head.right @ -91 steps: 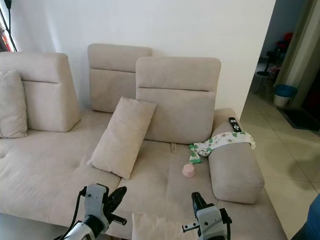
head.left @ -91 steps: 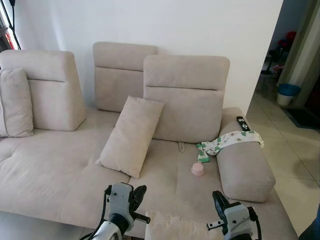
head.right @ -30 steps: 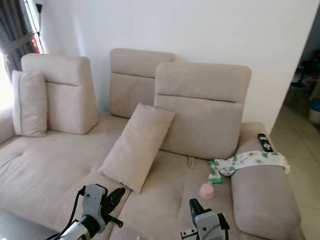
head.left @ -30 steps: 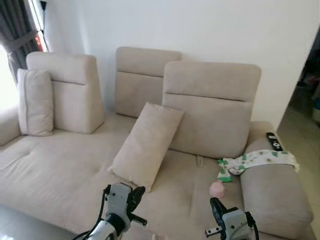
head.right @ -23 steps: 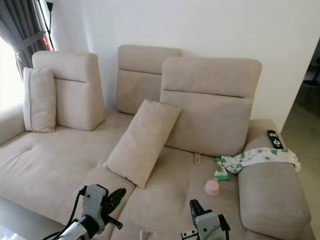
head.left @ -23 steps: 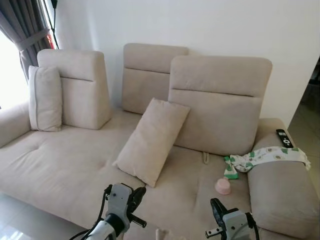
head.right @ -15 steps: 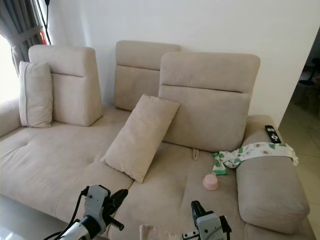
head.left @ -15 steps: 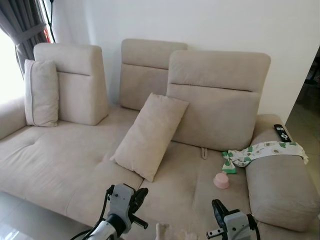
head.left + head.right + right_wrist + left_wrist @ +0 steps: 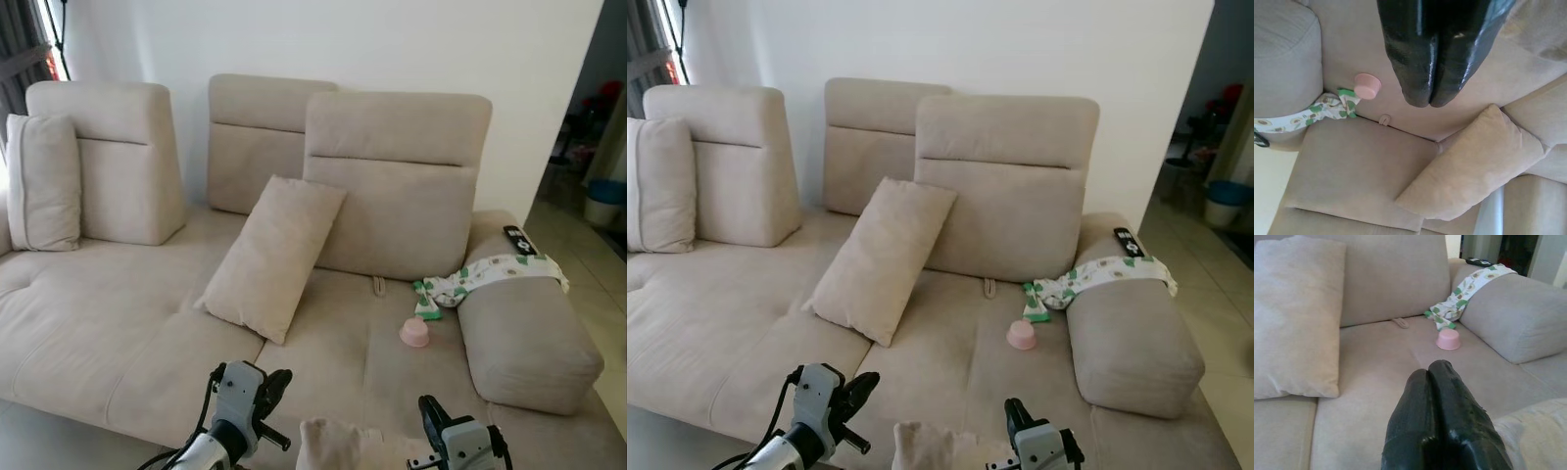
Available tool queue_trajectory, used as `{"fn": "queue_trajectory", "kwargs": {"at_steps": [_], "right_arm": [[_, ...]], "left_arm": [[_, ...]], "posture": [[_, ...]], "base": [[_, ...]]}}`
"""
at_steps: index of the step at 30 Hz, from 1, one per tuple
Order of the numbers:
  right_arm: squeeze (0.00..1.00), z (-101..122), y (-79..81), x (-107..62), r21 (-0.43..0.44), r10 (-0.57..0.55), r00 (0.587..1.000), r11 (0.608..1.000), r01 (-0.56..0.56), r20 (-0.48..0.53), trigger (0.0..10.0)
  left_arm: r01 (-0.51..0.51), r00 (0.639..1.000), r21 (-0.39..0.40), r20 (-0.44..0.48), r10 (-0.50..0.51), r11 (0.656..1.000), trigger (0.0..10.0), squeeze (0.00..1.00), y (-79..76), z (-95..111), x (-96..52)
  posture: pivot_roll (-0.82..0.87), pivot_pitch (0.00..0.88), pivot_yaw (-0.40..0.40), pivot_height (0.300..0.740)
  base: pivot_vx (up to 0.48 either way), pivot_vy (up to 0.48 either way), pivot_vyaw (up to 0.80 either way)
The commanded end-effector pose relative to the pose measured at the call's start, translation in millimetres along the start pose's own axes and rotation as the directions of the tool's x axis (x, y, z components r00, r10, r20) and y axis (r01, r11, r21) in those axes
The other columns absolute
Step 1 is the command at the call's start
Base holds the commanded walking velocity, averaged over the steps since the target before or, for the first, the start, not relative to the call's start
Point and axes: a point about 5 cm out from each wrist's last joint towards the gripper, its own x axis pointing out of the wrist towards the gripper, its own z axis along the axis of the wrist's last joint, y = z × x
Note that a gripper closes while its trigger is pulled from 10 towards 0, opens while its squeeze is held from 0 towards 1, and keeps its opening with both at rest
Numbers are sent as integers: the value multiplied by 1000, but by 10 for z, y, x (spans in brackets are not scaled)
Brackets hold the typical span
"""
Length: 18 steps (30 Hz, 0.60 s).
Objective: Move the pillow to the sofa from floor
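Between our two closed grippers, left [image 9: 277, 379] and right [image 9: 428, 408], we carried the pillow [image 9: 338, 443] pinched from both sides, the sofa [image 9: 118, 328] seat directly ahead.

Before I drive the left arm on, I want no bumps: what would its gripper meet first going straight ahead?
Likely the bare sofa seat, short of the pink cup. The left gripper points low across it; depth unclear.
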Motion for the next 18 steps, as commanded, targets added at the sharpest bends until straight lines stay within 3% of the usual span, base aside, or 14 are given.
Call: {"fn": "queue_trajectory", "kwargs": {"at_steps": [1,4,6,8,11,12,13,14,15,16,18], "right_arm": [[0,-4,-20,-1,6,-8,1000,1000,8,-4,10000],[0,-29,-20,-15,13,-3,1000,1000,4,-19,10000],[0,-180,1,-109,33,66,992,998,-62,-112,10000],[0,-207,5,-128,36,80,988,996,-76,-130,10000],[0,-265,0,-182,45,114,979,993,-108,-166,10000],[0,-283,-23,-202,44,122,976,992,-116,-178,10000],[639,-288,-45,-210,42,127,975,992,-121,-181,10000],[639,-288,-45,-210,42,127,975,992,-121,-181,10000],[922,-291,-62,-212,40,131,974,991,-126,-184,10000],[1000,-291,-73,-209,39,134,974,991,-129,-185,10000],[1000,-287,-76,-201,38,140,973,990,-135,-184,10000]], "left_arm": [[9,1000,13,-13,-8,1000,10000,0,-7,-31,-1],[12,1000,17,-13,-12,1000,10000,0,-13,-35,-1],[49,999,51,-17,-48,998,10000,0,-51,-36,0],[57,998,58,-18,-56,997,10000,0,-60,-36,0],[109,994,99,-36,-106,989,10000,0,-112,-55,-7],[165,986,150,-62,-157,975,10000,0,-164,-85,-13],[215,975,205,-101,-198,955,10000,306,-209,-125,-13],[215,975,205,-101,-198,955,10000,306,-209,-125,-13],[253,965,236,-130,-228,938,10000,812,-239,-158,-12],[276,958,249,-145,-246,928,10000,1000,-255,-176,-9],[288,955,262,-155,-255,921,10000,1000,-261,-181,6]], "posture": [[-76,0,33,596],[-77,0,35,596],[-77,0,38,596],[-77,0,38,596],[-78,0,39,596],[-80,0,40,596],[-81,0,41,596],[-81,0,41,596],[-85,0,43,596],[-87,0,44,596],[-88,0,44,596]], "base": [[0,0,0],[0,0,0],[0,0,0],[0,0,0],[0,0,0],[0,0,0],[0,0,0],[0,0,0],[0,0,0],[0,0,0],[0,0,0]]}}
